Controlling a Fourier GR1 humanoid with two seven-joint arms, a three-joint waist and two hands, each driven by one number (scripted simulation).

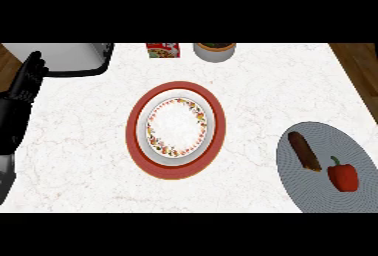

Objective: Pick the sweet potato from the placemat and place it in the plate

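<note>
Sweet potato (304,151), long and probably stiff, lies untouched on the grey placemat (310,192) beside a red pepper (342,175); its middle looks best to grasp. Plate (176,125) waits leftward. Left hand (26,82) rests open, holding nothing; right hand unseen.

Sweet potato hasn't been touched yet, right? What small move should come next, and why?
Right: the long brown sweet potato lies on the round grey placemat beside the red bell pepper, and the red-rimmed floral plate holds nothing. Only the left robot hand shows, open at the left edge. Probably bring the right hand, not in view, over the sweet potato.
</note>
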